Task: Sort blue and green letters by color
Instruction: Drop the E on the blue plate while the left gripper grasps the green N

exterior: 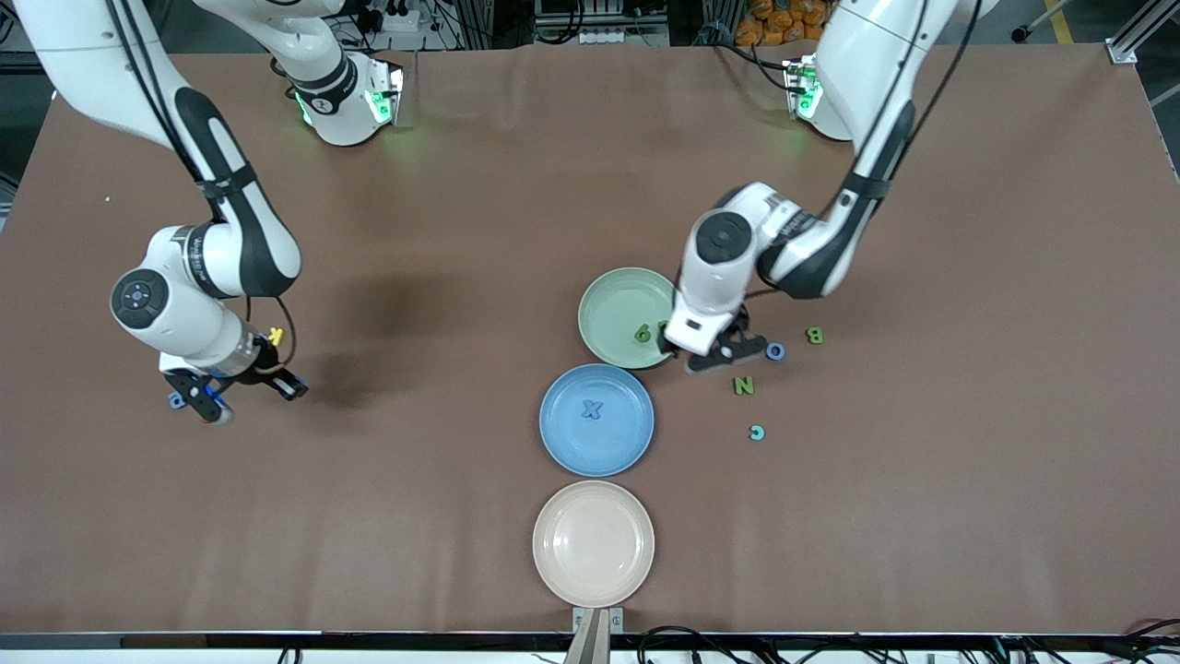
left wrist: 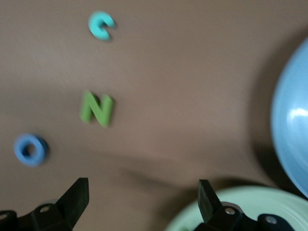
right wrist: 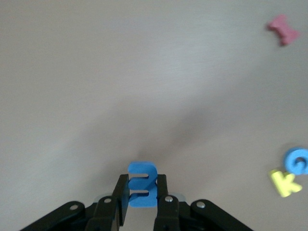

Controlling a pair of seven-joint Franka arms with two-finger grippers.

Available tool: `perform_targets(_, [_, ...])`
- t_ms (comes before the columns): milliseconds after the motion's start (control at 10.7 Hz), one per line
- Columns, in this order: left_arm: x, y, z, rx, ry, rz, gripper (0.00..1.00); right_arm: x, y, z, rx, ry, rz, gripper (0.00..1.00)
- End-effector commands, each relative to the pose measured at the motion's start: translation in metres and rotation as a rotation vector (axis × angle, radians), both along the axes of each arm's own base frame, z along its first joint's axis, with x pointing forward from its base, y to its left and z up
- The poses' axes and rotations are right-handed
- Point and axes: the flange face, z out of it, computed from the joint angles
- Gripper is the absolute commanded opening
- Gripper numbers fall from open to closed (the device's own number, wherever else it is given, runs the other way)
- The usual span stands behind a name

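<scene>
Two arms: glossy white rounded shells with black joint bands, black round caps on the elbow joints, and black cables strapped along the links. Bases lit green at the ring. Left gripper [exterior: 714, 355] and right gripper [exterior: 241, 392]: black angular fingers [left wrist: 72, 199] with small silver screws at the knuckles, on white wrist housings; a yellow toy letter shows by the right wrist.

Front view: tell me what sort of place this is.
Probably a robotics lab bench. Two robot arms are bolted along one edge of a brown table, with cables and metal framing past that edge. The right gripper and left gripper work over toy letters like the N and colored plates.
</scene>
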Motion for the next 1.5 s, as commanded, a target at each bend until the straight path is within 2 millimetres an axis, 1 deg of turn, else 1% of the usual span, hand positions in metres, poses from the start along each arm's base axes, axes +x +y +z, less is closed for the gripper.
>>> perform_targets(0, [0.046, 0.028, -0.016, 0.011, 0.001, -0.048, 1.0, 0.011, 0.076, 0.024, 0.007, -0.025, 0.101, 0.0])
perform_targets(94, [0.059, 0.038, -0.02, 0.008, 0.0, -0.049, 1.0, 0.012, 0.109, 0.026, 0.011, -0.04, 0.152, 0.0])
perform_targets(188, [0.068, 0.038, -0.025, 0.0, -0.002, -0.05, 1.0, 0.015, 0.146, 0.028, 0.016, -0.056, 0.208, 0.0])
perform_targets(281, [0.076, 0.042, -0.032, 0.001, -0.002, -0.047, 1.0, 0.018, 0.176, 0.032, 0.022, -0.074, 0.25, 0.0])
perform_targets(375, [0.079, 0.043, -0.035, 0.001, -0.002, -0.048, 1.0, 0.018, 0.206, 0.031, 0.029, -0.083, 0.289, 0.0])
perform_targets(469, [0.078, 0.043, -0.038, 0.003, 0.002, -0.048, 1.0, 0.02, 0.228, 0.032, 0.034, -0.096, 0.32, 0.0])
perform_targets(562, [0.076, 0.045, -0.045, 0.008, 0.014, -0.053, 1.0, 0.019, 0.262, 0.029, 0.039, -0.11, 0.374, 0.0])
perform_targets(656, [0.076, 0.052, -0.052, 0.011, 0.033, -0.073, 1.0, 0.022, 0.284, 0.02, 0.04, -0.116, 0.403, 0.0])
perform_targets(750, [0.075, 0.057, -0.053, 0.027, 0.064, -0.092, 1.0, 0.024, 0.306, 0.019, 0.049, -0.138, 0.439, 0.0])
perform_targets(844, [0.074, 0.062, -0.052, 0.043, 0.094, -0.101, 1.0, 0.025, 0.324, 0.019, 0.054, -0.156, 0.467, 0.0])
perform_targets(1031, [0.073, 0.066, -0.049, 0.04, 0.118, -0.117, 1.0, 0.019, 0.366, 0.014, 0.065, -0.189, 0.576, 0.0])
perform_targets(1125, [0.068, 0.066, -0.05, 0.041, 0.127, -0.12, 1.0, 0.014, 0.382, 0.013, 0.07, -0.201, 0.604, 0.0])
perform_targets(1219, [0.061, 0.065, -0.047, 0.034, 0.137, -0.119, 1.0, 0.009, 0.396, 0.01, 0.074, -0.213, 0.634, 0.01])
perform_targets(1312, [0.061, 0.064, -0.041, 0.022, 0.137, -0.109, 1.0, 0.006, 0.409, 0.004, 0.082, -0.237, 0.662, 0.02])
perform_targets(1406, [0.061, 0.063, -0.039, 0.011, 0.137, -0.102, 1.0, 0.004, 0.418, -0.001, 0.099, -0.281, 0.671, 0.13])
